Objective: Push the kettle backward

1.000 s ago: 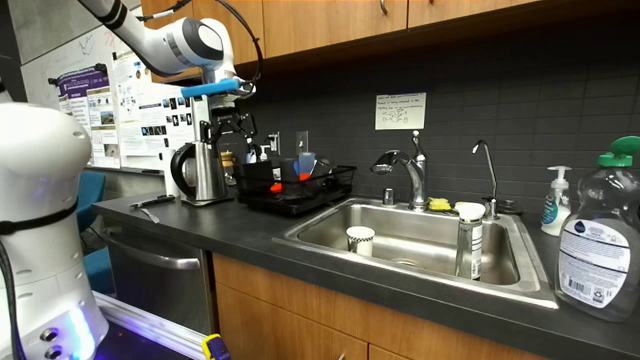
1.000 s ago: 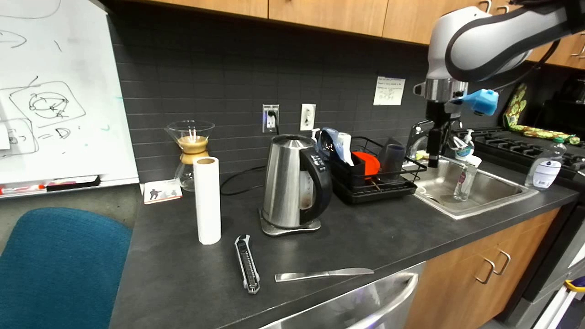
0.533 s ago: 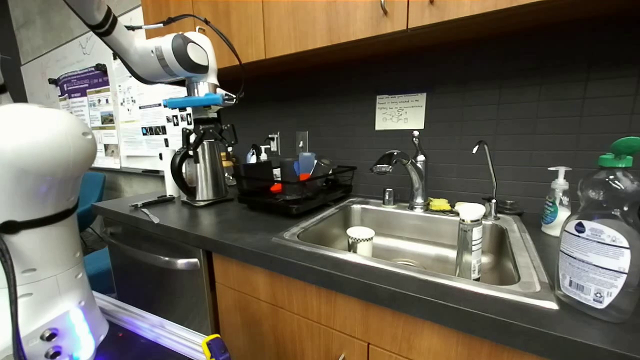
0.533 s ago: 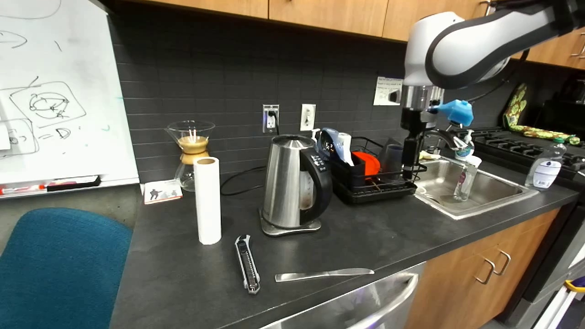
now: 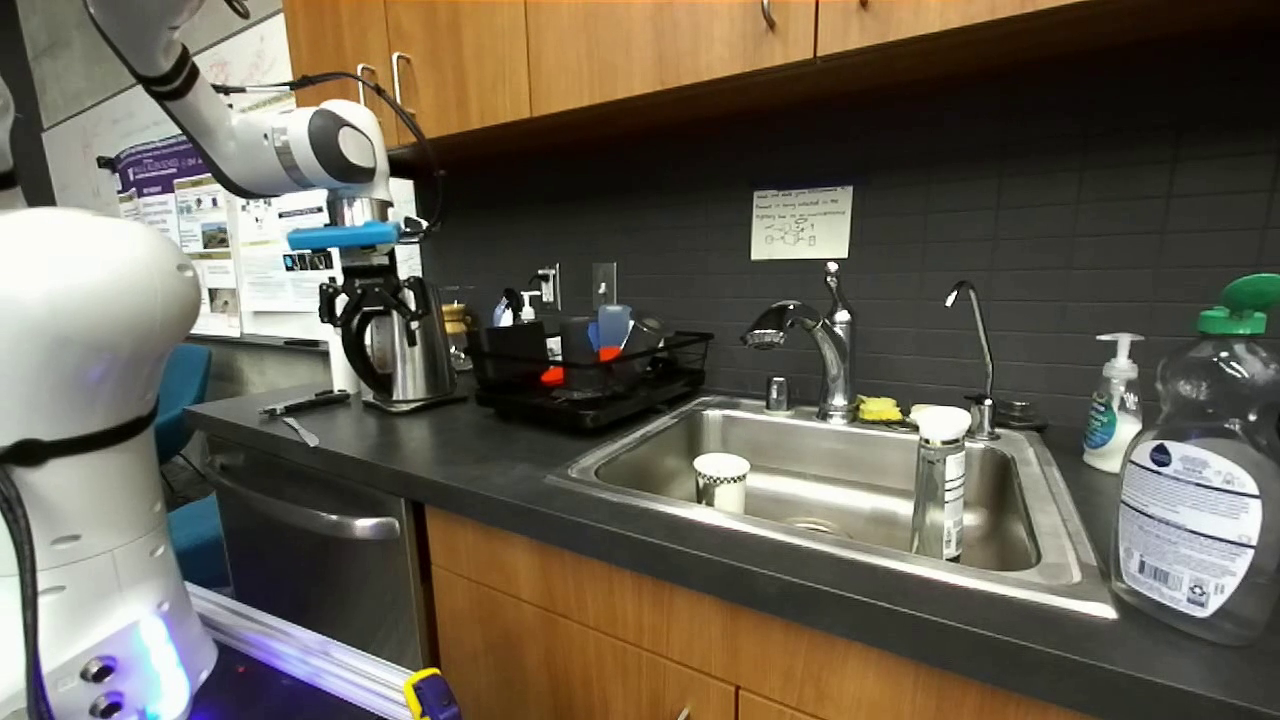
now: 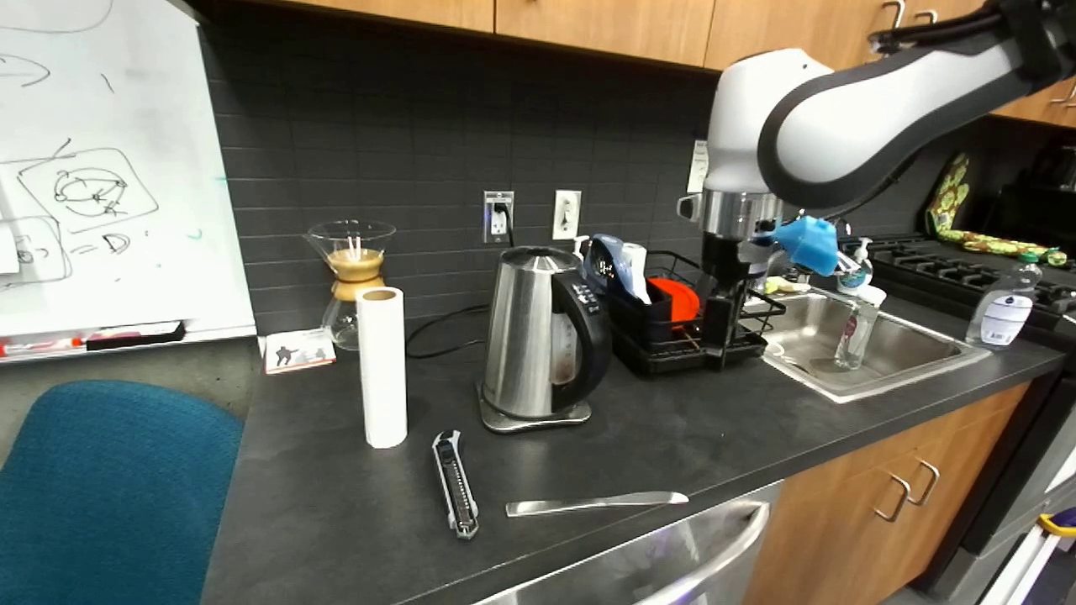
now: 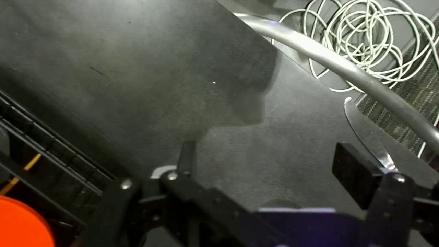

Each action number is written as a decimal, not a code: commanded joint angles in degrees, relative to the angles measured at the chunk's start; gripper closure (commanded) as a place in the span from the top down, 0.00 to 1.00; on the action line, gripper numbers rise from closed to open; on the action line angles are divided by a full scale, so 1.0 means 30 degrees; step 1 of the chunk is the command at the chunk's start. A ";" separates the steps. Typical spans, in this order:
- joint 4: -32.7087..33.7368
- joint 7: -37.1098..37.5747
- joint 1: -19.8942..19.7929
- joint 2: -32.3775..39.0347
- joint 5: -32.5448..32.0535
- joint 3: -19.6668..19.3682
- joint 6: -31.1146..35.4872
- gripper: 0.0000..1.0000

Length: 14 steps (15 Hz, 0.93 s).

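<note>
The kettle [image 5: 430, 350] is shiny steel with a dark loop handle. It stands upright on its base on the counter, and an exterior view [image 6: 521, 344] shows it whole, handle toward the sink side. My gripper [image 5: 372, 325] points down with its fingers spread and nothing between them. An exterior view [image 6: 717, 340] shows it apart from the kettle, on the handle side in front of the dish rack, above the counter. The wrist view [image 7: 271, 164] shows both fingers wide apart over bare counter. The kettle cannot be made out in the wrist view.
The black dish rack [image 6: 689, 357] stands between kettle and sink [image 6: 891, 378]. A white paper roll [image 6: 382, 370], a box cutter [image 6: 455, 487] and a knife [image 6: 597, 503] are near the kettle. A glass coffee maker [image 6: 349, 286] stands behind. The dishwasher handle [image 7: 343, 65] runs along the front.
My gripper has moved down and toward the kettle, leftward in both exterior views. The fingers stay open. The kettle has not moved.
</note>
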 commanded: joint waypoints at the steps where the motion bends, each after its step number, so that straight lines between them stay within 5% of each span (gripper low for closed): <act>1: -0.0374 0.1383 0.0576 0.1015 0.0130 0.0951 0.1514 1.00; 14: 0.2798 0.6990 0.1340 0.5971 0.0229 0.3104 0.4908 1.00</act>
